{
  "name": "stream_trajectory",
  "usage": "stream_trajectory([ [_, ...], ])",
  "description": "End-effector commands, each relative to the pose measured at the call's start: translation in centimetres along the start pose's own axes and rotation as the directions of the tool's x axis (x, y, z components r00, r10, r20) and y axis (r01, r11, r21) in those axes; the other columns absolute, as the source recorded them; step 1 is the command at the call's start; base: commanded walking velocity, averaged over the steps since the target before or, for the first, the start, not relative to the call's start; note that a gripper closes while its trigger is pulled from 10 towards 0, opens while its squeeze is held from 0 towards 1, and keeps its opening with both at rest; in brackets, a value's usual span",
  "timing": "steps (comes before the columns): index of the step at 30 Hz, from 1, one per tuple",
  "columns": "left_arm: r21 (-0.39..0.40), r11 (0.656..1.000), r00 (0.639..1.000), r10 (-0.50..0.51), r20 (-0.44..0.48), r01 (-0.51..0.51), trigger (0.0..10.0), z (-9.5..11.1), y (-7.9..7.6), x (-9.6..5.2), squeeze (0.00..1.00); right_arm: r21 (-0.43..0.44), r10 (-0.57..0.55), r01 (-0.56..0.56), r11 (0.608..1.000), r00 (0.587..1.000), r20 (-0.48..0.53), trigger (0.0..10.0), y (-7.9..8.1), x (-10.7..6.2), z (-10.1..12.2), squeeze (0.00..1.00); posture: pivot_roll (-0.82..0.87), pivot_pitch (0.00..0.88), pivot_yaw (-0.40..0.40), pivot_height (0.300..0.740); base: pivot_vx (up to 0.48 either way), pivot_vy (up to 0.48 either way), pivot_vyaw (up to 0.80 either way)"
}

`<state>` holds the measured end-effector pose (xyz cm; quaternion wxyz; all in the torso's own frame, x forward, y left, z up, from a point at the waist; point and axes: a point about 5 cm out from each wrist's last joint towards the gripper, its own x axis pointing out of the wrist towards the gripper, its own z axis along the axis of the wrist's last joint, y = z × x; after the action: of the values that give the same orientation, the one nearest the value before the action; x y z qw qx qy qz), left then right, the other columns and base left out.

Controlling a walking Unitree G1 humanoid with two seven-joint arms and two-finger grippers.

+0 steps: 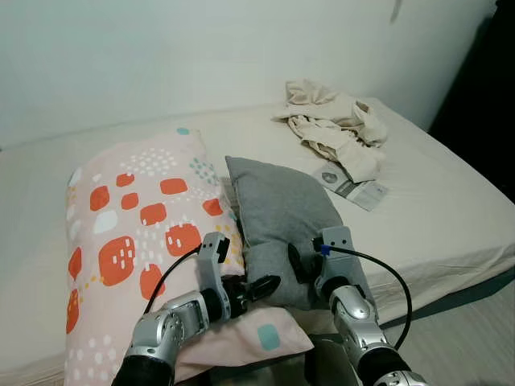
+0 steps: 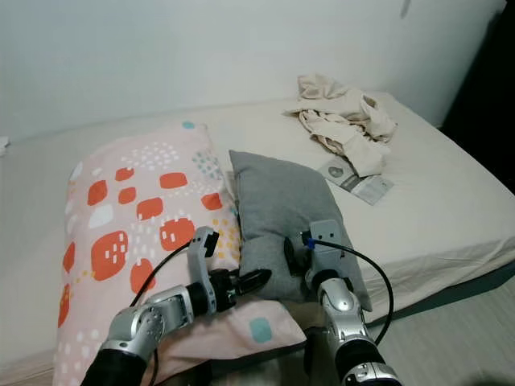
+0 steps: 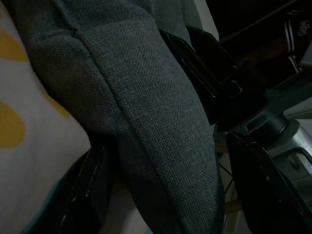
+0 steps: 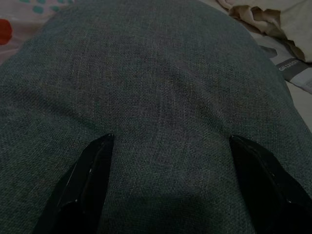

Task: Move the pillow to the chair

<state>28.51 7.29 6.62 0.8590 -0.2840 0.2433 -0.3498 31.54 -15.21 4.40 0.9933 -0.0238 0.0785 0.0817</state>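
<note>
Grey pillow (image 1: 282, 225) lies on the bed (image 1: 451, 217), its near end between my two grippers. My left gripper (image 1: 256, 288) comes in from 8 o'clock, fingers spread around its edge; my right gripper (image 4: 170, 185) comes in nearly level, fingers wide apart. Patterned pillow (image 1: 137, 241) touches it at 9 o'clock; crumpled clothes (image 1: 334, 125) sit toward 1 o'clock.

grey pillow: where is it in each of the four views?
Left eye view: grey pillow at centre, on the bed, near end between both hands.
Right eye view: centre, same spot.
Left wrist view: a fold running down the middle.
Right wrist view: across most of the picture.
Shared landmark: the patterned pillow touching it.
</note>
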Motion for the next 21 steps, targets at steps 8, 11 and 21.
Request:
stream_trajectory([
  [8,0.089,0.993,0.981,-0.065,-0.183,0.083,0.0,-2.4,-0.6,-0.1,0.0,0.016,0.01,-0.008,1.0,0.996,-0.086,10.0,0.6,-0.5,-1.7,0.0,0.01,0.111,0.017,0.587,0.0,0.0,0.0],
  [11,0.056,0.998,0.987,-0.008,-0.16,0.017,0.0,-2.2,0.2,-0.2,0.0,0.021,0.01,-0.009,1.0,0.997,-0.074,10.0,0.7,-0.4,-1.4,0.0,0.01,0.11,0.018,0.587,0.0,0.0,0.0],
  [21,0.006,1.0,0.996,0.016,-0.088,-0.016,0.0,-1.0,0.8,-0.1,0.0,0.021,0.005,-0.004,1.0,0.998,-0.066,10.0,0.6,-0.2,-1.2,0.0,0.01,0.104,0.018,0.587,0.0,0.0,0.0],
])
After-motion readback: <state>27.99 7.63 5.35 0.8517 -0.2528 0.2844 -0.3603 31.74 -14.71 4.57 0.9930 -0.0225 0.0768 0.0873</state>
